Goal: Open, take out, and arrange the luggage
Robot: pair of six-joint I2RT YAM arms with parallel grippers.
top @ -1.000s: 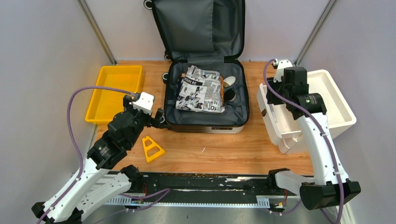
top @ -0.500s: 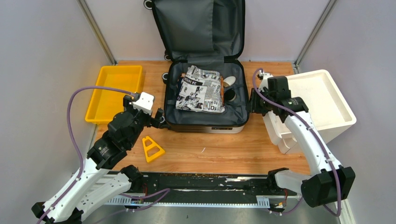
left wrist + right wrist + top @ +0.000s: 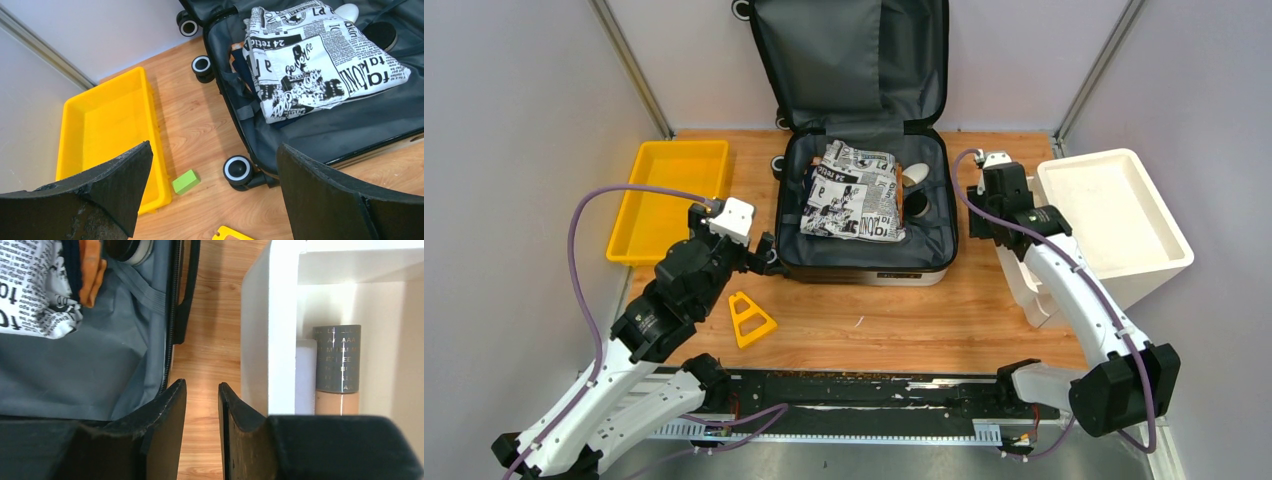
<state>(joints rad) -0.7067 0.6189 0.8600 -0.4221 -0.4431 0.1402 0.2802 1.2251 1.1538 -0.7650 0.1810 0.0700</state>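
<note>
Matt grey fabric lining seen in luggage (image 3: 864, 60). Smooth wood grain noted on table (image 3: 904, 310). Glossy plastic: yellow tray (image 3: 669, 195); matt: white bin (image 3: 1109, 215); cloth: newsprint-patterned bundle (image 3: 852, 192).
</note>
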